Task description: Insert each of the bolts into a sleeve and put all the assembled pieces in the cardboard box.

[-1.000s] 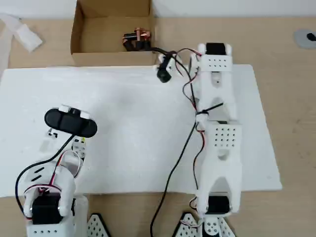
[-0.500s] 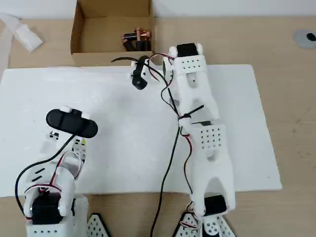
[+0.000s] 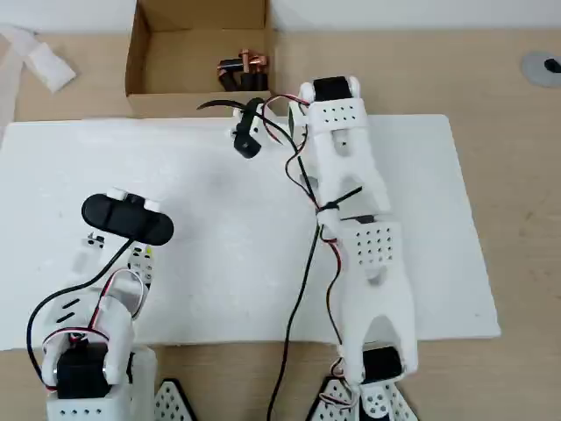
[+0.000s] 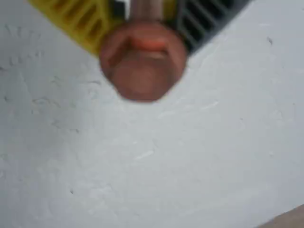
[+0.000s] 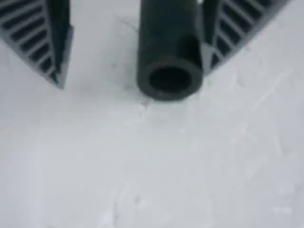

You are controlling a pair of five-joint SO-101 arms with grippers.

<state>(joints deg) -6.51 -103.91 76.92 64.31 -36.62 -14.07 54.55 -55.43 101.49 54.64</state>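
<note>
In the left wrist view a copper bolt [image 4: 142, 61] points its head at the camera, and my left gripper [image 4: 142, 23] is shut on it just above the white foam. In the high view that gripper [image 3: 131, 259] is at the front left of the sheet. My right gripper [image 5: 135, 73] stands open over the foam. A black sleeve [image 5: 168, 52] lies between its fingers, against one finger and apart from the other. The right arm [image 3: 337, 132] stretches to the sheet's far edge, close to the cardboard box [image 3: 140, 61], which holds assembled pieces [image 3: 244, 70].
A white foam sheet [image 3: 219, 228] covers most of the wooden table. Black and red cables [image 3: 307, 263] trail along the right arm across the sheet. A crumpled white wrapper [image 3: 39, 57] lies at the far left, and a grey disc [image 3: 542, 68] at the far right.
The right arm has swung left, carrying its wrist from the box's front right corner to a spot in front of the box, then held still. The left arm has barely moved.
</note>
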